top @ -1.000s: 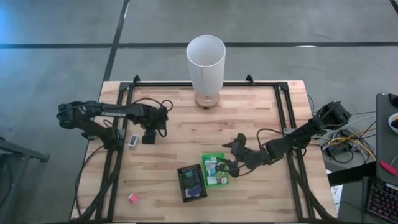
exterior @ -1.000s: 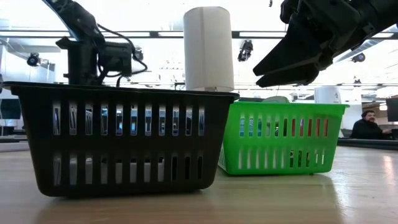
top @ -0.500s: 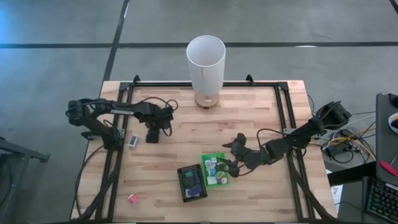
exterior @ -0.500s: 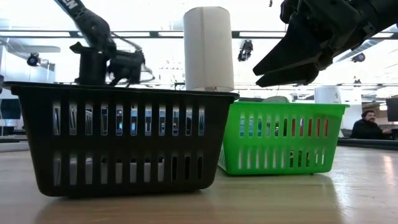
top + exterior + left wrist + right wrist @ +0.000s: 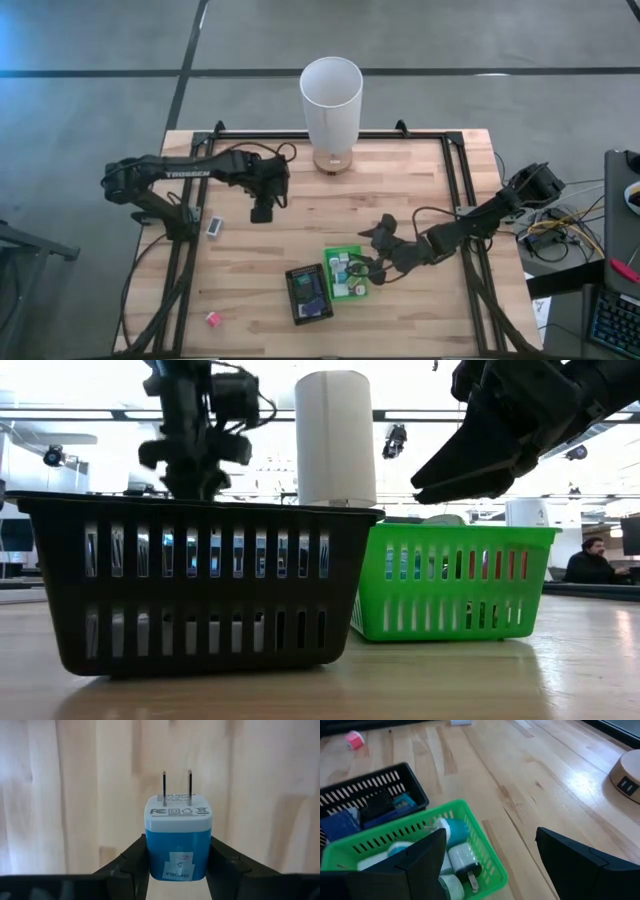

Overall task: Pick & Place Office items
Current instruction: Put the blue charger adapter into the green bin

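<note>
Between left end effector [image 5: 177, 865] fingers: blue charger [image 5: 178, 842].

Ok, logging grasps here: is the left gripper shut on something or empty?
Shut on something. In the left wrist view the left gripper clamps a blue and white plug adapter on both sides, prongs pointing away, above the table.

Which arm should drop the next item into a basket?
Left. Its gripper is shut on a blue-and-white plug-in charger block, above bare table. The right gripper hangs open, holding nothing, by the green basket.
</note>
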{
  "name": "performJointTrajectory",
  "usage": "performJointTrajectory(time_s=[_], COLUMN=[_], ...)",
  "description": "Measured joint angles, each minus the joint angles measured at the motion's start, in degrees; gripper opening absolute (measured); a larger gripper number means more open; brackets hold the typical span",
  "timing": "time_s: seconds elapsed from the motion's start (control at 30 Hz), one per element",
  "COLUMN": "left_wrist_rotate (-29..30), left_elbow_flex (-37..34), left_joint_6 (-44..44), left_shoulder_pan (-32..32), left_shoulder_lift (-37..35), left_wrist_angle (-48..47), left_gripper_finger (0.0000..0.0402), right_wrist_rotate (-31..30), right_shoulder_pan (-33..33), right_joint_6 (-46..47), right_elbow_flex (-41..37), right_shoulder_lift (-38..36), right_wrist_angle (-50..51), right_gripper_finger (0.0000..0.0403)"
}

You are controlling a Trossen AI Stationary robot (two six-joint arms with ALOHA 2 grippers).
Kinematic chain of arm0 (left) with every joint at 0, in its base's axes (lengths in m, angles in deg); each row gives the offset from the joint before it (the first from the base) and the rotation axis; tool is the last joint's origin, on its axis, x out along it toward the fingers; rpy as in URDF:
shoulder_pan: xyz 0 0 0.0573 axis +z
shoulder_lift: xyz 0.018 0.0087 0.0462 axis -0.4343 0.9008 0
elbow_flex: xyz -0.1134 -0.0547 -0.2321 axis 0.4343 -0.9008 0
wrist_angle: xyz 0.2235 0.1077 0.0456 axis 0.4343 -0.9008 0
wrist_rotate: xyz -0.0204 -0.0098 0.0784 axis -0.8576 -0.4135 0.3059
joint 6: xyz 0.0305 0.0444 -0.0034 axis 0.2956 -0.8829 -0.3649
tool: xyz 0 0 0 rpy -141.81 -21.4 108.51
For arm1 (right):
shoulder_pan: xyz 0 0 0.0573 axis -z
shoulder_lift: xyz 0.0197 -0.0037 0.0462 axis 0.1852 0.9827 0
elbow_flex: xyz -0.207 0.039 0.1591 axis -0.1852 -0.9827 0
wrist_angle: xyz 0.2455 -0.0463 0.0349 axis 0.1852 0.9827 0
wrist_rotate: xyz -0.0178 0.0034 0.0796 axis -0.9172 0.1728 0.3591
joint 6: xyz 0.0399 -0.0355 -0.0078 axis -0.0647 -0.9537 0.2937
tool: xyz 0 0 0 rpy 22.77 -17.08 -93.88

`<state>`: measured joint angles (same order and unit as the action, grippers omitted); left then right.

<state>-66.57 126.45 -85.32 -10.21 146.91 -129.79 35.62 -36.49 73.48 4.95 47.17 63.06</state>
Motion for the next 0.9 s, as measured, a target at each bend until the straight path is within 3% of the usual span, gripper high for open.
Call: performJointTrajectory(time_s=[0.2,0.4,0.57,0.77,0.9], left_wrist_rotate=[-1.12,-6.58,-12.55,-19.86,-24.1], left_elbow_flex=[3.94,4.89,4.89,4.89,5.4], left_joint_6=[3.57,9.38,15.07,21.92,24.49], left_shoulder_pan=[-5.36,-10.49,-14.25,-16.64,-17.66], left_shoulder_lift=[0.0,0.0,0.0,0.0,0.0], left_wrist_angle=[-0.79,-1.03,-0.67,0.95,5.89], left_gripper_finger=[0.0147,0.0147,0.0147,0.0147,0.0147], right_wrist_rotate=[0.05,0.44,3.69,3.11,3.5], right_shoulder_pan=[-0.04,-0.06,-0.37,-0.27,-0.24], right_joint_6=[0.19,-2.7,-19.26,-44.13,-55.62], right_elbow_flex=[0.0,0.01,2.44,7.84,11.99], right_shoulder_lift=[0.0,-0.11,-0.09,1.03,2.21], right_wrist_angle=[1.41,-1.02,-2.39,-2.41,-2.44], right_gripper_finger=[0.0302,0.0302,0.0301,0.0288,0.0275])
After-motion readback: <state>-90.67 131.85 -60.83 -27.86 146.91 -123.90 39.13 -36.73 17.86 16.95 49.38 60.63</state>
